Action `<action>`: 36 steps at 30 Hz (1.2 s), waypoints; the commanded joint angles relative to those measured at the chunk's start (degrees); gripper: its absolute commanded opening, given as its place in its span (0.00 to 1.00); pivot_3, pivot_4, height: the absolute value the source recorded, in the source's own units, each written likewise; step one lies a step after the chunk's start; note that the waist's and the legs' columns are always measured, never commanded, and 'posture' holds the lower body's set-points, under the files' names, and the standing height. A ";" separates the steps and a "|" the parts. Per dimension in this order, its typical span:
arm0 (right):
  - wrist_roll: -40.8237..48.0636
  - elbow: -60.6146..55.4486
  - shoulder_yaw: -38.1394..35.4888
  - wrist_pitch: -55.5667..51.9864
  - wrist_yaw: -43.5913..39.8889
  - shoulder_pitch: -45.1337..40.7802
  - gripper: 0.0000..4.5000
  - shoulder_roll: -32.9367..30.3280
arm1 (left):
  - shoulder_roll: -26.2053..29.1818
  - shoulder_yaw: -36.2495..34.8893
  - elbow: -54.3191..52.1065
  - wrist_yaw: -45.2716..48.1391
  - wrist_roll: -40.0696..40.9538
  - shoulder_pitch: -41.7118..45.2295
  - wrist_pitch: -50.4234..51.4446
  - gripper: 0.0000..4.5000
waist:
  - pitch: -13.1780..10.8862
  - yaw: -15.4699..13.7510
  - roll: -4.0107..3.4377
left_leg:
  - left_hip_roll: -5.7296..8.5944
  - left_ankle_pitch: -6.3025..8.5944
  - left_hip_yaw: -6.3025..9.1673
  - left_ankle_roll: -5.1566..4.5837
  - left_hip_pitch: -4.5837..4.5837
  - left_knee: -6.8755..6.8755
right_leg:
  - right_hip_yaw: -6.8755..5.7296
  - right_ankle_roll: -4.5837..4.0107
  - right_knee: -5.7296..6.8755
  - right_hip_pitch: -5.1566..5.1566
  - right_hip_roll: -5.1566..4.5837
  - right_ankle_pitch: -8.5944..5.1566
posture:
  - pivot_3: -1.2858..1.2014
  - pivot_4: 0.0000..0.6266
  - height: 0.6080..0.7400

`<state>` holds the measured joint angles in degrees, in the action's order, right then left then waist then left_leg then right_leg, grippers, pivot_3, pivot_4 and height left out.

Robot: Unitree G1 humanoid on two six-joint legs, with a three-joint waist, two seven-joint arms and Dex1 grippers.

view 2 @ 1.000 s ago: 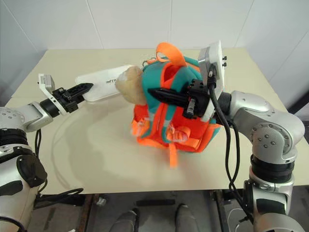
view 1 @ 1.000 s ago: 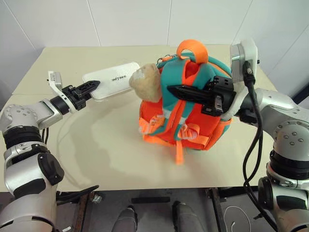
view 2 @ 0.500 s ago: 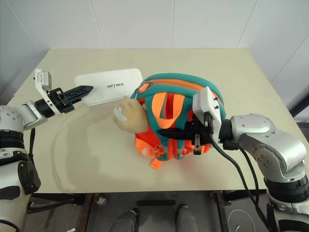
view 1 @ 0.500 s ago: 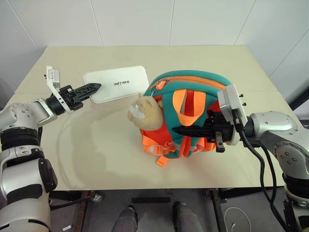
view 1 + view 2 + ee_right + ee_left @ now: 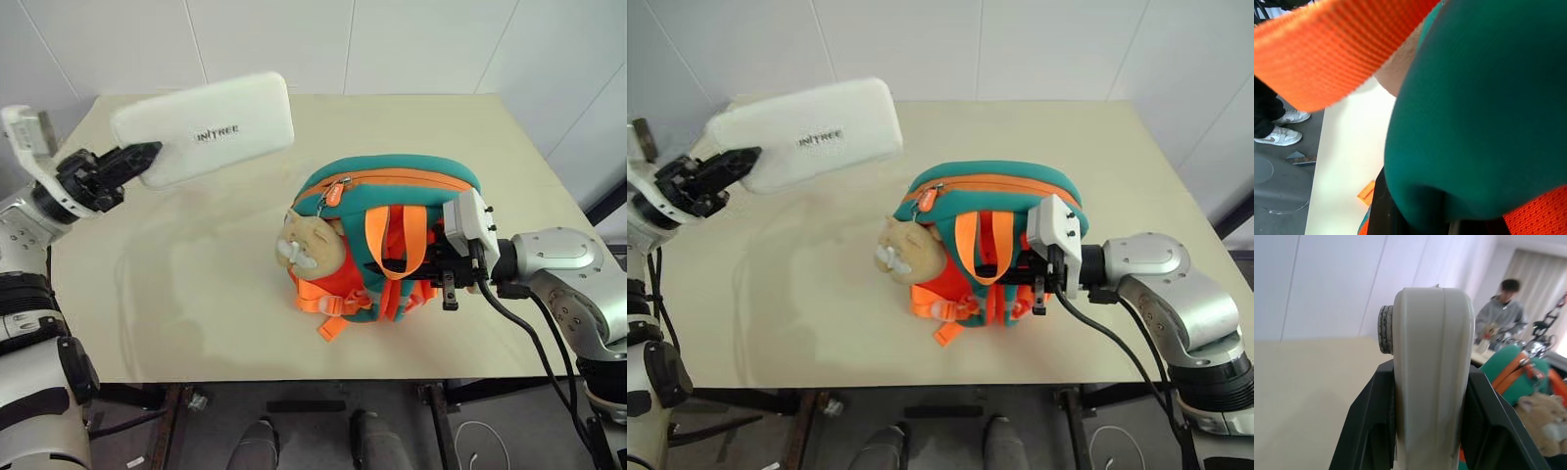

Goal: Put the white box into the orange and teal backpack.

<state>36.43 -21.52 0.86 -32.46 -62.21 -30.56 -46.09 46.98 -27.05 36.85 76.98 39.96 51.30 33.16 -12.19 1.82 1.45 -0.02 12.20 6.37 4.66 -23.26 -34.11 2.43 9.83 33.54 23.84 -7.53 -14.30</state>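
The right tool's fingertips are buried behind the orange and teal backpack's straps, so what they pinch cannot be told. The white box hides its own lid edge-on in the left wrist view. A person there is blurred.

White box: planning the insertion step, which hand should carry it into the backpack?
Left. The left hand already grips the white box aloft; the right hand holds the backpack.
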 commanded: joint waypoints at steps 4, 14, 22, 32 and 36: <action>-0.97 1.50 -0.31 0.91 -0.30 -1.02 0.00 0.69 | 2.78 -4.62 -4.18 6.73 6.37 -0.53 0.81 0.28 | 0.00 -0.15 0.00 | 0.00 0.00 0.00 -0.01 0.02 -0.01 | 0.00 0.00 0.07 -0.01 0.00 0.00 | 0.52 0.24 1.00; -2.05 4.77 0.35 1.13 -1.78 -1.97 0.00 0.76 | 4.62 -0.57 -9.68 13.97 8.09 -1.97 4.05 0.28 | 0.00 -0.14 0.03 | 0.00 0.00 0.01 -0.01 0.10 -0.07 | 0.00 -0.01 0.13 -0.07 0.00 -0.01 | 0.52 0.24 1.00; -2.56 6.40 1.03 1.45 -2.67 -3.00 0.00 1.05 | 6.06 4.80 -11.78 15.52 8.59 -2.53 2.22 0.28 | 0.00 -0.05 0.03 | -0.01 -0.01 0.01 -0.01 0.11 -0.07 | 0.00 -0.02 0.13 -0.07 0.01 -0.01 | 0.52 0.24 1.00; -3.20 6.88 0.70 1.73 -2.94 -2.79 0.00 1.09 | 10.86 13.72 -11.78 15.52 11.24 -3.36 -1.55 0.28 | 0.00 -0.03 0.03 | -0.02 0.00 0.01 -0.01 0.11 -0.06 | 0.00 -0.03 0.12 -0.07 0.01 -0.02 | 0.52 0.24 1.00; -3.88 7.40 0.70 2.18 -2.93 -2.73 0.00 1.28 | 15.46 20.64 -9.41 15.52 10.76 -3.34 -8.02 0.28 | 0.00 -0.04 0.03 | -0.02 0.00 0.01 -0.01 0.11 -0.06 | 0.01 -0.06 0.10 -0.07 0.01 -0.03 | 0.52 0.24 1.00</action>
<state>33.14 -14.03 1.97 -31.12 -65.18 -33.02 -44.80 59.69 -8.91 26.65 86.08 50.68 47.97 28.74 -12.19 1.77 1.47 -0.04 12.20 6.38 4.65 -23.15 -34.17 2.44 9.76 33.64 23.77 -7.52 -14.34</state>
